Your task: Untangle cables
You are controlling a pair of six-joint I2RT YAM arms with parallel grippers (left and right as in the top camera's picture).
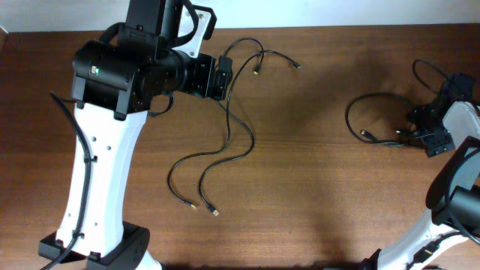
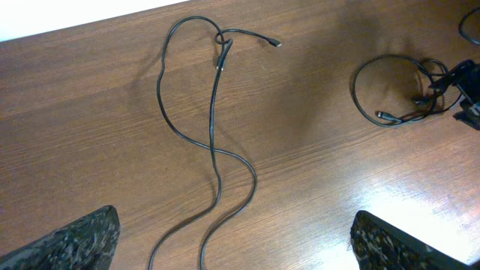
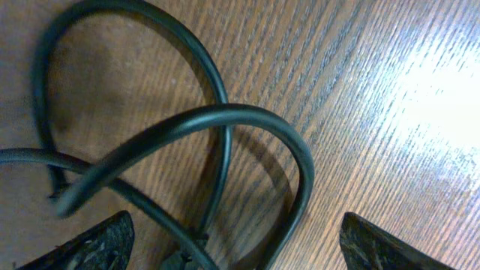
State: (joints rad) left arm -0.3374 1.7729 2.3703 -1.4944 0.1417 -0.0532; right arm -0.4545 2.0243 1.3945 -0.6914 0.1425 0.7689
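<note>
Blurred, cropped cables [image 3: 225, 114] loop under right end effector [image 3: 236, 244], spread like left end effector [image 2: 240, 241].

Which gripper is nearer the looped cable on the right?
Right. The right gripper is at the looped cable; the left gripper hovers far off by the crossed cables.

- Table [image 1: 322, 187]: reddish-brown wood with fine, straight grain; pale glare patch in both wrist views.
- Cables [image 1: 229, 142]: plain black sheath, no markings; small plug ends with pale metallic tips.
- Coiled cable [image 1: 360, 112]: the same plain black.
- Left arm [image 1: 97, 187]: white lower shell; black upper housing with a small green mark.
- Right arm [image 1: 461, 120]: white shell, black joints.
- Left gripper [image 2: 234, 219], fingers [image 2: 75, 240]: black, flecked with grey speckle.
- Right gripper [image 3: 238, 221], fingers [image 3: 97, 240]: black with the same grey fleck.
- Strip beyond the table edge [image 2: 60, 15]: white.
</note>
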